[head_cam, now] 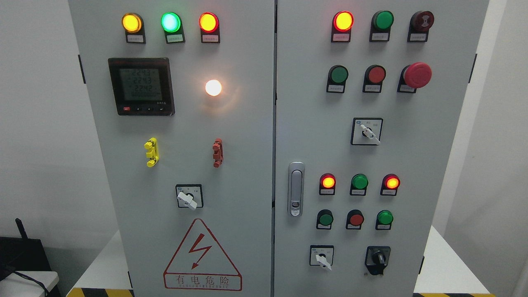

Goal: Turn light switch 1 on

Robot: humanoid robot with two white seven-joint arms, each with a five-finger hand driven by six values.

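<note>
Cabinet doors point(247, 165) fill the view, with no robot hand visible, so finger state cannot be told. Below the meter point(141, 86) on the left door sits a white-handled rotary switch point(189, 196); up to the meter's right a white lamp point(213, 87) glows.

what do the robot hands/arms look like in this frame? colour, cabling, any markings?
Can't say: neither robot hand nor arm is in the head view. It shows only the grey two-door electrical cabinet with its indicator lamps, rotary switches and the red hazard triangle. Another frame is needed to describe them.
</note>
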